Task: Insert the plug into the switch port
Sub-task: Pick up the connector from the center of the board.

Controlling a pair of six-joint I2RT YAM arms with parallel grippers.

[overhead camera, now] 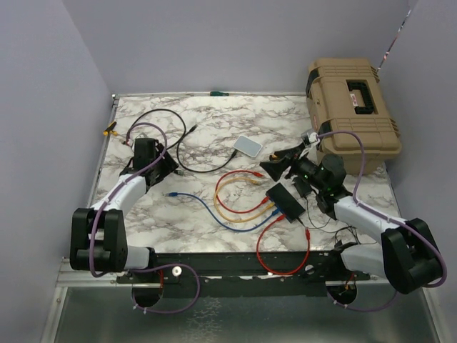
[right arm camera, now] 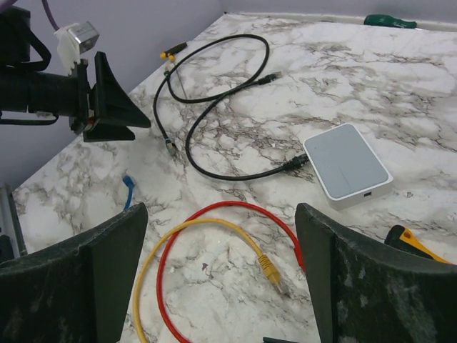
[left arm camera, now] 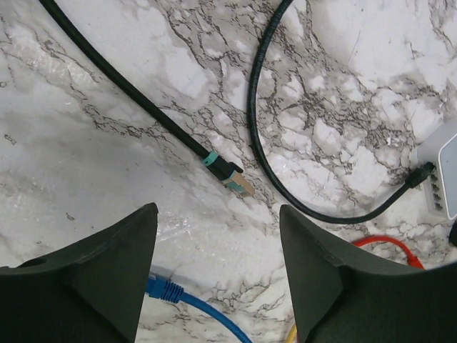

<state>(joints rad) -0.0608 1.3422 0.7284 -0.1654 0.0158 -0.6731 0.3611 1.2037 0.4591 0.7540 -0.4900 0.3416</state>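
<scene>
Both hands are empty. My left gripper (left arm camera: 216,214) stands fairly wide over the marble tabletop (left arm camera: 78,143) with nothing between its fingers. The gold-tipped plug (left arm camera: 232,176) of the flat black cable (left arm camera: 121,82) lies unheld just past the fingertips at 12 o'clock. My right gripper (right arm camera: 221,211) is spread wide as well, hovering above the red cable (right arm camera: 239,206) and a yellow plug (right arm camera: 270,270).

The switch (overhead camera: 284,202) lies flat at about 4 o'clock on the table in the top view, near the front edge and just at 6 o'clock of the right gripper. Neither wrist view shows it.

My worries:
- A blue plug (left arm camera: 166,289) lies right beside the left finger, so a careless close could catch the wrong connector.
- The gold-tipped plug lies flat on slick stone. An off-centre descent could skate it away, or pinch the cable behind the boot and leave the tip free to swivel.
- The round black cable (left arm camera: 255,107) curves close at the plug's 3 o'clock and runs into the grey-white box (left arm camera: 444,168). Snagging it would drag that box.
- The plug is well apart from the switch, so the trailing cable may sweep the other leads on the way over.
- The switch looks light and loose to me. Pushing in unbraced would likely shove it away.
- Coloured cables crowd its 9 o'clock edge, and I cannot tell which sockets are free.
</scene>
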